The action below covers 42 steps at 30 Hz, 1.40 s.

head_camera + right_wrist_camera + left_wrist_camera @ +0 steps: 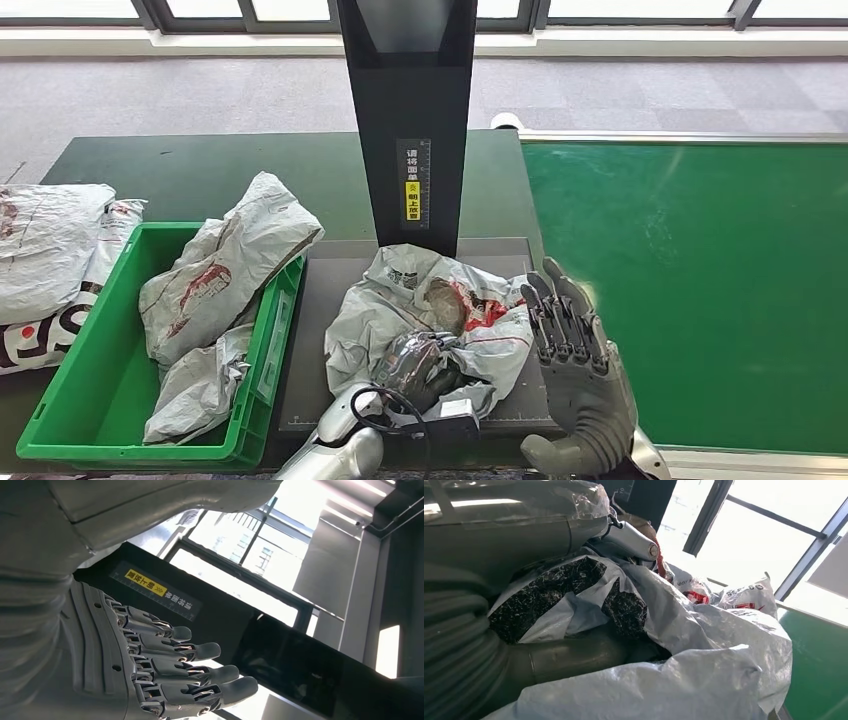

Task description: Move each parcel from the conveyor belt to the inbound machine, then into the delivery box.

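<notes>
- The parcel [425,315], a crumpled grey poly bag with red print, lies on the grey platform of the inbound machine [405,120], just in front of its black post, so the step from the conveyor belt [690,290] looks done for this one
- The left hand [415,368] is on the near part of the parcel; in the left wrist view its fingers [566,592] press into the plastic with folds of the bag bunched around them, so I judge it clamped on the bag
- The right hand [572,350] stands just right of the parcel, at the platform's right edge, fingers [190,667] straight, side by side, holding nothing
- The green delivery box [70,400] sits to the left on the dark counter [200,165] and already holds at least two parcels [225,270]; more bags [50,250] lie left of it
- No parcel is visible on the stretch of belt shown
- Left to do, by my reading: carry this parcel leftward into the box
- The bag is too rumpled for a clean axis; its longer spread runs roughly from near left to far right
</notes>
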Each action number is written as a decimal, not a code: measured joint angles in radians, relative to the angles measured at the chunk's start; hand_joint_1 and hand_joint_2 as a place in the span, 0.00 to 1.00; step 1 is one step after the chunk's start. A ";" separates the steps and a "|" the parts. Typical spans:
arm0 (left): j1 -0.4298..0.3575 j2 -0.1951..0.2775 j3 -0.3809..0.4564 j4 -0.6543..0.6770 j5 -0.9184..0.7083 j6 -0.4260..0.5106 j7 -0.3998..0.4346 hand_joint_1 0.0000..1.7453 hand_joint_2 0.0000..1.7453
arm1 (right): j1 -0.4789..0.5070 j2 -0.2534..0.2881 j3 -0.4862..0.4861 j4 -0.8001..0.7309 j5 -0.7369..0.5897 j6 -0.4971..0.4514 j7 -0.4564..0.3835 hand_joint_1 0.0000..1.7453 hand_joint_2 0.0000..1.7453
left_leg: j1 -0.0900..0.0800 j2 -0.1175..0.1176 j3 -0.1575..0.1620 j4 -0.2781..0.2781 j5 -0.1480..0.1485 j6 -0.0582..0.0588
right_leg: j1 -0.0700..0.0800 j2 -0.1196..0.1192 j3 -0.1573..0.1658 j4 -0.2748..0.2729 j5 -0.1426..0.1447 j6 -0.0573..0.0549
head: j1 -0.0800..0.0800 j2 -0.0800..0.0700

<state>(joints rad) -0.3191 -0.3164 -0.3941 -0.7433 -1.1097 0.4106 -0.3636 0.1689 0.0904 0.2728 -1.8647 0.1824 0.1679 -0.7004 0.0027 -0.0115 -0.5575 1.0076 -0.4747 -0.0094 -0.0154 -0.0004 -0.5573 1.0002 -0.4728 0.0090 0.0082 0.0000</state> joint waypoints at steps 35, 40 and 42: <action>0.391 0.037 0.299 -1.226 0.452 0.290 -0.291 1.00 1.00 | 0.023 -0.001 0.003 -0.020 0.006 -0.042 0.000 0.00 1.00 | 0.000 0.002 -0.007 0.000 0.000 -0.001 | 0.000 0.002 -0.007 0.001 -0.001 -0.001 | 0.000 0.000; 0.412 0.028 0.419 -1.372 0.577 0.290 -0.291 1.00 1.00 | 0.018 -0.001 0.003 -0.020 0.007 -0.042 0.000 0.00 1.00 | 0.001 0.002 -0.006 0.000 0.000 -0.001 | 0.001 0.002 -0.007 0.001 -0.001 -0.001 | 0.000 0.000; 0.407 0.024 0.480 -1.404 0.596 0.290 -0.291 1.00 1.00 | 0.017 -0.001 0.003 -0.020 0.007 -0.041 0.000 0.00 1.00 | 0.001 0.002 -0.006 0.000 0.000 -0.001 | 0.001 0.002 -0.008 0.001 -0.001 -0.001 | 0.000 0.000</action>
<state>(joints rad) 0.0882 -0.2920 0.0858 -2.1474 -0.5135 0.7008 -0.6546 0.1859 0.0893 0.2754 -1.8845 0.1895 0.1273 -0.7007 0.0032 -0.0096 -0.5636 1.0074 -0.4751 -0.0103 -0.0149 0.0015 -0.5649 1.0008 -0.4734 0.0082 0.0080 0.0000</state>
